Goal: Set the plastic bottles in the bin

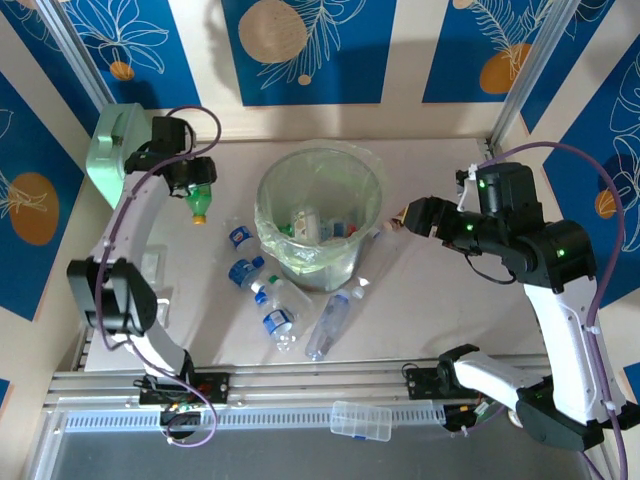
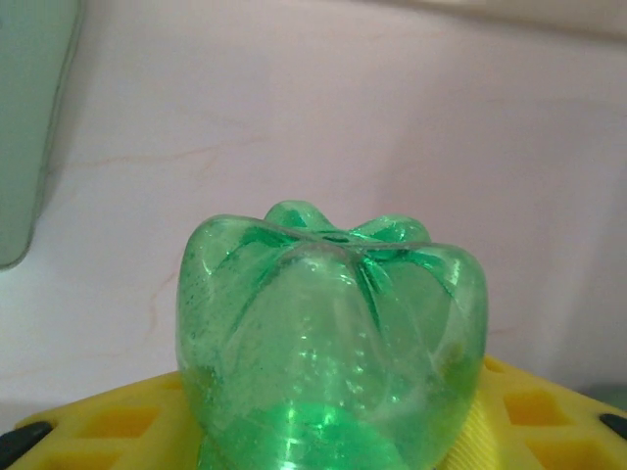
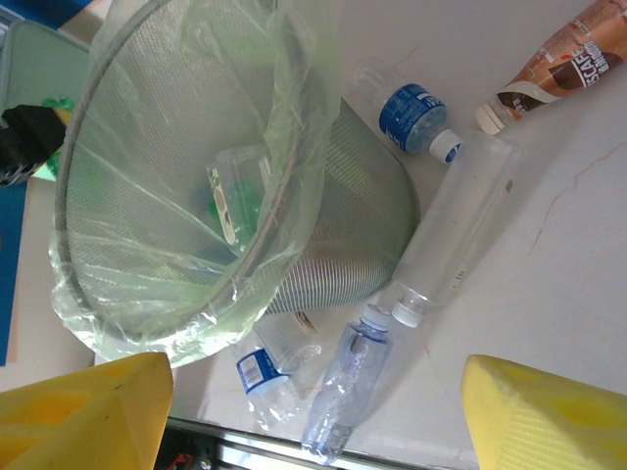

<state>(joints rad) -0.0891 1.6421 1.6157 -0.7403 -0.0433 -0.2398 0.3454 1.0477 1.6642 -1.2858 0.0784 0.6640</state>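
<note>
My left gripper (image 1: 196, 183) is shut on a green plastic bottle (image 1: 200, 203) with a yellow cap, at the far left, apart from the bin (image 1: 320, 268). In the left wrist view the bottle's green base (image 2: 333, 323) sits between the yellow fingers (image 2: 108, 421). The bin (image 3: 333, 225), lined with a clear bag, holds a few bottles. My right gripper (image 1: 412, 216) hangs open to the right of the bin with nothing between its fingers (image 3: 88, 411). Several clear bottles lie around the bin's base: a blue-labelled one (image 1: 241, 238), a crushed one (image 3: 265, 372), a bluish one (image 3: 348, 387) and a white-capped one (image 3: 456, 235).
A mint-green case (image 1: 110, 150) stands at the far left corner, just behind the left gripper. A brown-labelled bottle (image 3: 563, 59) lies to the right of the bin. A flat clear box (image 1: 360, 420) rests on the rail at the table's near edge.
</note>
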